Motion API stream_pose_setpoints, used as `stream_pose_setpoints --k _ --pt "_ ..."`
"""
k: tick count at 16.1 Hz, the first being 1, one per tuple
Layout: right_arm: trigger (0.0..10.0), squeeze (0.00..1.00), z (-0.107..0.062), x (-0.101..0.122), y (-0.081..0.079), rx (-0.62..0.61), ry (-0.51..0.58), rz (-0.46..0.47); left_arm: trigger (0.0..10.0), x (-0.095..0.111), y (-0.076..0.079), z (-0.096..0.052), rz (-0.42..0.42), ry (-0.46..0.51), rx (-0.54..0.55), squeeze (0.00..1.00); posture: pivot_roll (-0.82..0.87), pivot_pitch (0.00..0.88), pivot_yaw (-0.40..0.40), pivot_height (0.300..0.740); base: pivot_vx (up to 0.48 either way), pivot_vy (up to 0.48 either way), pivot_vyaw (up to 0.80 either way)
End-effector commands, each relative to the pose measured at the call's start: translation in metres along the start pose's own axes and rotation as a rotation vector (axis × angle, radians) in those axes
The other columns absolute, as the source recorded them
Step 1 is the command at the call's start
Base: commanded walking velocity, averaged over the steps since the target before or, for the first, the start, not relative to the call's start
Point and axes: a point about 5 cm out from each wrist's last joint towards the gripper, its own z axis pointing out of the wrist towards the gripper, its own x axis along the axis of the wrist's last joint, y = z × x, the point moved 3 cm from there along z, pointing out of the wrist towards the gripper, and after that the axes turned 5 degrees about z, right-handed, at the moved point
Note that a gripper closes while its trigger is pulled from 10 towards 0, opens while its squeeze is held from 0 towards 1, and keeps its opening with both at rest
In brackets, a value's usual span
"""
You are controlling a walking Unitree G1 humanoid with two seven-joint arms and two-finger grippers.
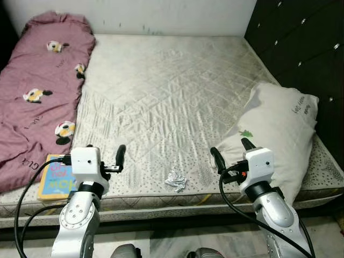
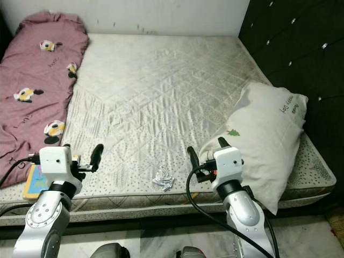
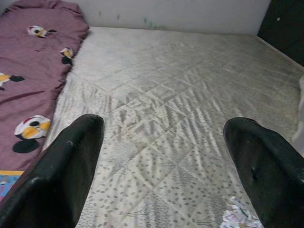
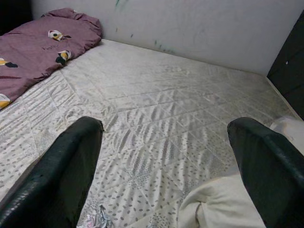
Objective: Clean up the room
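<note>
A bare quilted mattress point(image 1: 172, 97) filled the room, a pale scuffed wall point(image 1: 161, 16) behind it, a dark tufted headboard point(image 1: 301, 54) along its right side.

Bed: a quilted, off-white mattress point(image 1: 161, 102) with a diamond stitch pattern and a dotted band along its near edge.
Blanket: a maroon blanket point(image 1: 37, 91) with cartoon prints lies along the mattress's left side, from the far corner down to the near edge.
Pillow: a cream pillow point(image 1: 277, 131) lies on the mattress's right side, near the front corner.
Book: a colourful book point(image 1: 54, 180) lies at the mattress's near left corner, partly on the blanket.
Wrapper: a crumpled wrapper point(image 1: 176, 181) lies near the middle of the mattress's near edge.
</note>
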Motion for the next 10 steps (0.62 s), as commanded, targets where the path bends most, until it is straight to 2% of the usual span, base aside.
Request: stream_pose_setpoints --k 1,5,10 --pt "10.0 0.00 -0.0018 -0.0036 0.0048 -0.019 -0.017 -0.003 10.0 -0.0011 0.0024 0.0005 -0.004 -0.008 -0.011 0.00 -0.02 0.070 -0.041 0.740 0.000 0.000 0.00" --pt "10.0 0.00 -0.0005 -0.0031 0.0051 -0.024 -0.012 0.001 10.0 -0.0019 -0.0013 0.0021 0.003 -0.021 -0.001 0.00 -0.02 0.069 -0.034 0.740 0.000 0.000 0.00" --pt "10.0 0.00 0.0009 -0.0023 0.0060 -0.025 -0.009 -0.003 10.0 0.0001 -0.0029 0.0054 0.003 -0.017 0.004 0.00 -0.02 0.075 -0.035 0.740 0.000 0.465 0.00"
